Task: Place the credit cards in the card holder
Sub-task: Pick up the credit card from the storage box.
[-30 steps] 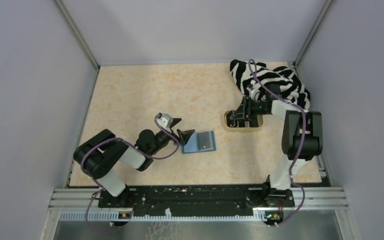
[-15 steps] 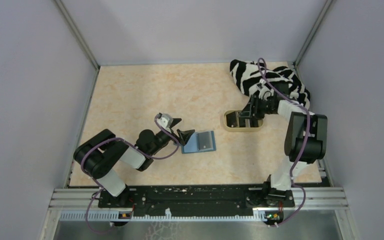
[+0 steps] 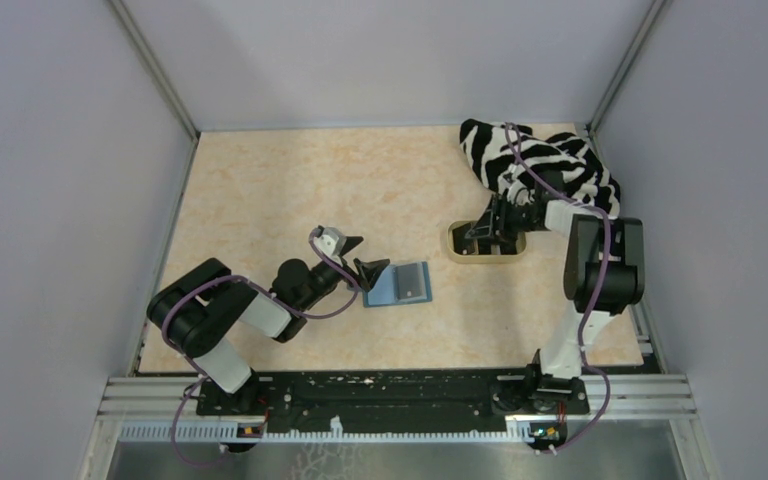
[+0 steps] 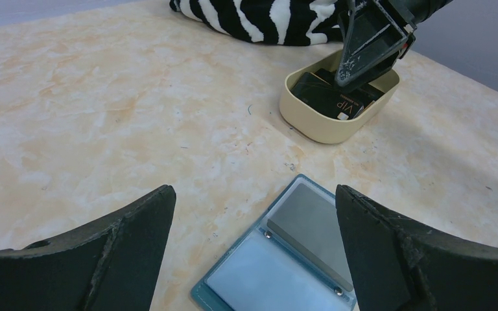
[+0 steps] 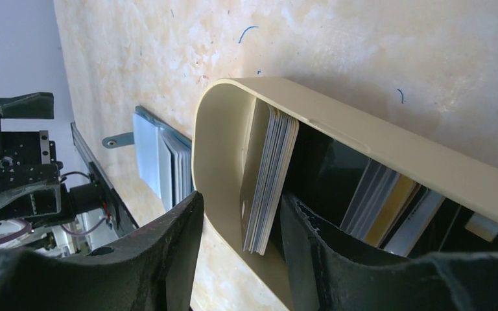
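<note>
A: Any readable text?
B: Only "VIP" in white on the top black one of the credit cards (image 4: 327,97), in the tan tray (image 4: 311,126), upper right of the left wrist view. A small mark below it is too small to read.
A: Card holder?
B: The teal card holder (image 4: 292,259) is at bottom centre of that view, flat on the surface (image 4: 104,97). It's open face up, with the long axis running lower left to upper right: clear sleeve lower left, grey panel upper right.
A: Cards' orientation?
B: In the right wrist view one stack stands on edge against the tray's rounded end. Others, one orange-gold, lean at lower right.
A: End effectors?
B: The left end effector (image 4: 253,194) is wide open and empty, just short of the holder. The right end effector (image 5: 240,214) is partly spread, straddling the tray's end wall and that stack. Can't tell if it's clamping.
A: Anything else?
B: A zebra cloth (image 4: 266,19) at top.
</note>
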Motion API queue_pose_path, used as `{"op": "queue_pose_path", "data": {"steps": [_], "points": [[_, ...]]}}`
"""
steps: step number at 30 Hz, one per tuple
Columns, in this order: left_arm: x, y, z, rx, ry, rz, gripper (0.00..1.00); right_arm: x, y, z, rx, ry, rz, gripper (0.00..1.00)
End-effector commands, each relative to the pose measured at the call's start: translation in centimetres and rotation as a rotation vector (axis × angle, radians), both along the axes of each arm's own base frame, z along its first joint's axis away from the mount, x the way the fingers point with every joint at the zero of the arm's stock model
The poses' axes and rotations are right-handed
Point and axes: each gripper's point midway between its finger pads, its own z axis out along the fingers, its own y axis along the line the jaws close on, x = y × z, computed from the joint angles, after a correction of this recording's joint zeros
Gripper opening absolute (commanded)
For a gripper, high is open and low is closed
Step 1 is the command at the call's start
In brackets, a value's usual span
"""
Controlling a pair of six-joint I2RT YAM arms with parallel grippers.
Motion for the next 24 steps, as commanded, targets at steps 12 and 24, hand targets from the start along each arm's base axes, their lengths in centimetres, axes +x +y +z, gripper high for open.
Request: {"op": "queue_pose_path", "data": {"steps": [12,24], "points": [[0.2,0.1,1.0,-0.039,-0.027,0.010,0.99,0.4,2.2,1.8,0.149,-0.004,0.028,0.43],[0.2,0.1,1.0,-0.039,-0.026,0.008,0.99,0.2,2.8,-1.3,0.011,0.047,0.051,0.47]]}}
